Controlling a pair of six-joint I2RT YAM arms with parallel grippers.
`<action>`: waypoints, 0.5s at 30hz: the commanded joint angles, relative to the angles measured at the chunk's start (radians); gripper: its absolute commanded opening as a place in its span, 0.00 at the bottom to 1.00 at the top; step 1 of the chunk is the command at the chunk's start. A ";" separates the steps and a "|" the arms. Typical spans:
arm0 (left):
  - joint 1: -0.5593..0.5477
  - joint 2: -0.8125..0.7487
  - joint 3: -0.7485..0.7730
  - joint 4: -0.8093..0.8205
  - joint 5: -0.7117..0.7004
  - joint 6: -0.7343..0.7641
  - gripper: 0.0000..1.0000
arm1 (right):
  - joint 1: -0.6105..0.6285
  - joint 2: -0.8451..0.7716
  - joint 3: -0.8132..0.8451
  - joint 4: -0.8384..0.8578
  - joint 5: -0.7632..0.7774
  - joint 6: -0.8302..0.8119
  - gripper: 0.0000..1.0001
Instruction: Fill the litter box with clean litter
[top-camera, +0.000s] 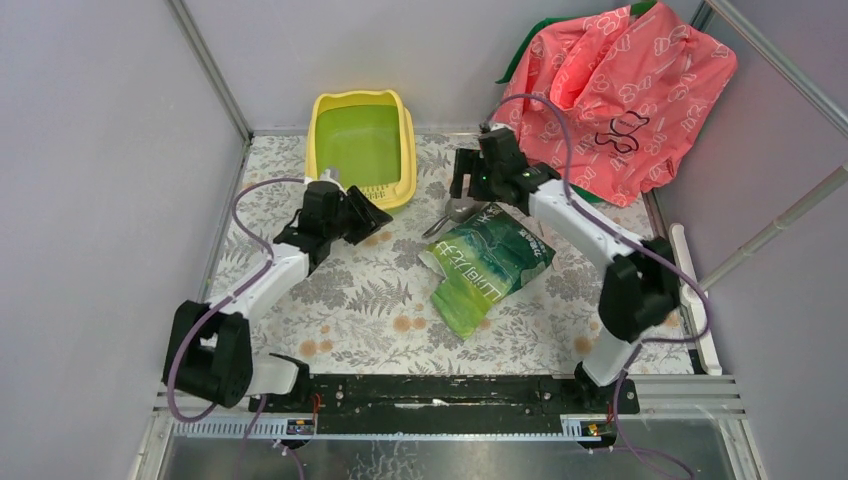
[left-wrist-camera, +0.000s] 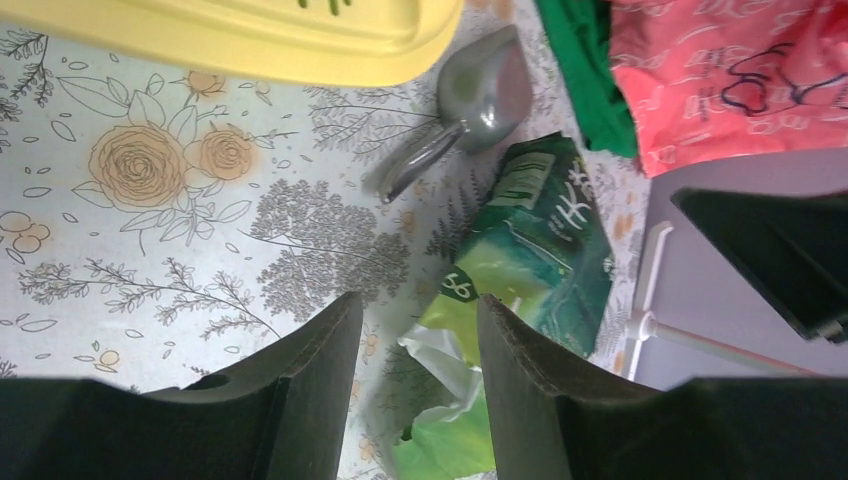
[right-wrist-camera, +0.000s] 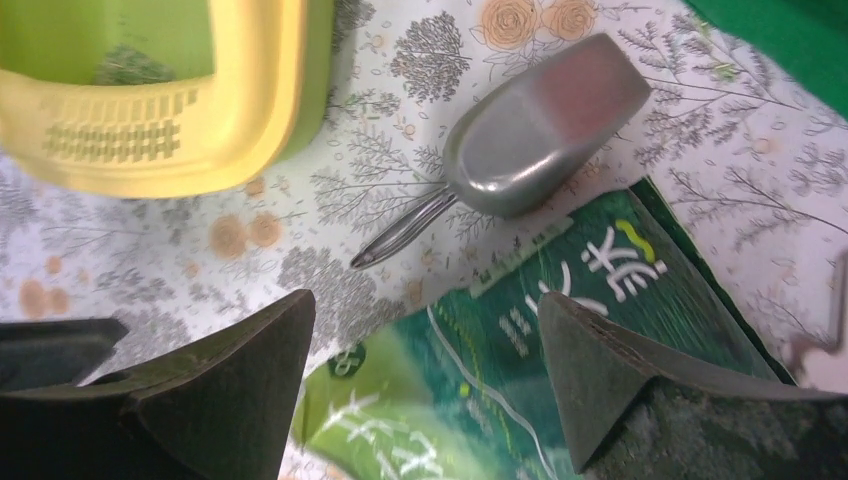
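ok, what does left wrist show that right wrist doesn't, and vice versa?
Left wrist only: the pink bag and a white rail. Right wrist only: the litter box with its green inside and slotted lip. Both: the box's yellow rim, grey scoop, green bag, floral tablecloth. Left gripper and right gripper are open, empty.

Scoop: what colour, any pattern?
The scoop is plain glossy grey with no pattern. It shows best in the right wrist view.

Glossy plastic litter box, smooth metal scoop, shiny bag
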 joint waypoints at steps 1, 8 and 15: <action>-0.019 0.096 0.072 0.071 -0.036 0.042 0.54 | -0.004 0.172 0.121 -0.058 0.008 -0.018 0.90; -0.063 0.251 0.200 0.088 -0.053 0.106 0.55 | -0.004 0.376 0.283 -0.137 0.125 0.095 0.99; -0.085 0.416 0.270 0.143 -0.019 0.112 0.55 | -0.004 0.540 0.493 -0.247 0.180 0.154 1.00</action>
